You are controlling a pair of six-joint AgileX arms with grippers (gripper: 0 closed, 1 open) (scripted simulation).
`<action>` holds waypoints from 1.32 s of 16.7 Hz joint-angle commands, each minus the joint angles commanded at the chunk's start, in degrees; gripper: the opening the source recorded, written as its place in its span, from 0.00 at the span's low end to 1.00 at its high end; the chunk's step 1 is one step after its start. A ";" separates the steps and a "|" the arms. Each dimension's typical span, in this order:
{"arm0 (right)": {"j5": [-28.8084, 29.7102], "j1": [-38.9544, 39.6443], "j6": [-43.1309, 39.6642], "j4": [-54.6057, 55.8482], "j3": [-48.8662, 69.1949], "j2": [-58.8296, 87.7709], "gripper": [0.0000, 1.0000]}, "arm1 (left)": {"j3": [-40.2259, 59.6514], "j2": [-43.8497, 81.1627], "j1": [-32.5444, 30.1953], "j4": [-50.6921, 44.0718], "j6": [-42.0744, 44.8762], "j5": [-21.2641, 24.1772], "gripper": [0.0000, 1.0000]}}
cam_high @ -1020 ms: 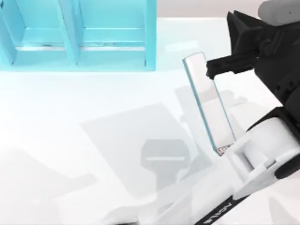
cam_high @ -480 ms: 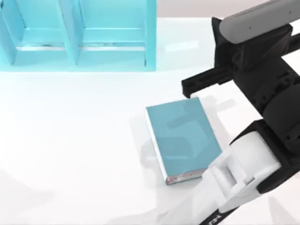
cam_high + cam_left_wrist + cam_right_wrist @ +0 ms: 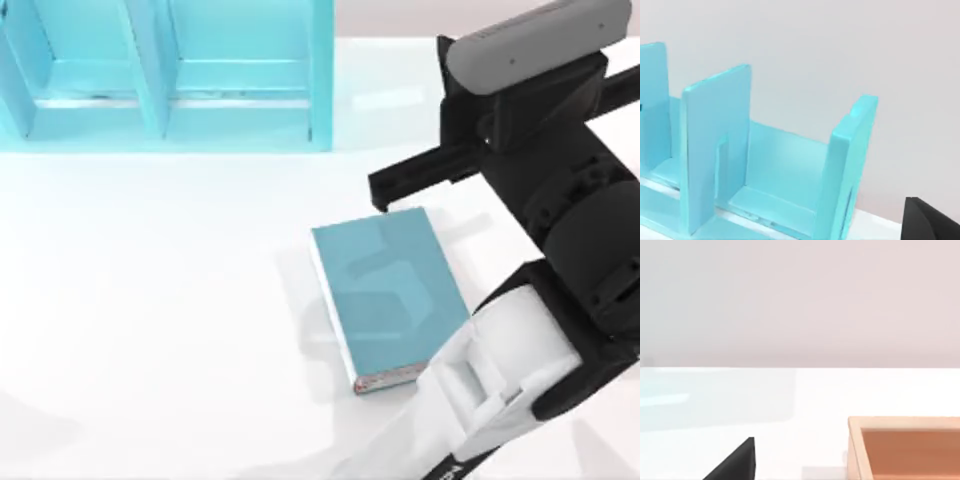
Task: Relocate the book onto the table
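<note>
The book (image 3: 390,295) lies flat on the white table (image 3: 150,300), teal cover up, with its whitish spine toward the left and its page edges toward the front. My right gripper (image 3: 388,192) hovers open just above the book's far edge and holds nothing; its dark fingertip (image 3: 735,462) shows in the right wrist view. The right arm's white and black links cover the book's near right corner. A black part of my left gripper (image 3: 932,220) shows in the left wrist view, facing the shelf unit.
A turquoise compartmented shelf unit (image 3: 165,75) stands at the table's back left, its dividers (image 3: 715,150) upright and its compartments bare. An orange-brown open box (image 3: 905,450) appears in the right wrist view. White table surface spreads left of the book.
A second ago the book stood on edge in my right gripper. It has since dropped flat onto the table, and the gripper has let go and shifted slightly left above it.
</note>
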 joint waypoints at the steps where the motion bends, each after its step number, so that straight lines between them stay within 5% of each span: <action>1: 0.00 0.00 0.00 0.00 0.00 0.00 1.00 | -0.15 -0.20 0.01 0.00 -0.07 -0.01 0.00; 10: 0.00 0.00 0.00 0.00 0.00 0.00 1.00 | -4.11 -5.53 -0.04 0.25 -1.67 -0.06 0.00; 22: 0.00 0.00 0.00 0.00 0.00 0.00 1.00 | -4.11 -5.53 -0.04 0.25 -1.67 -0.06 0.90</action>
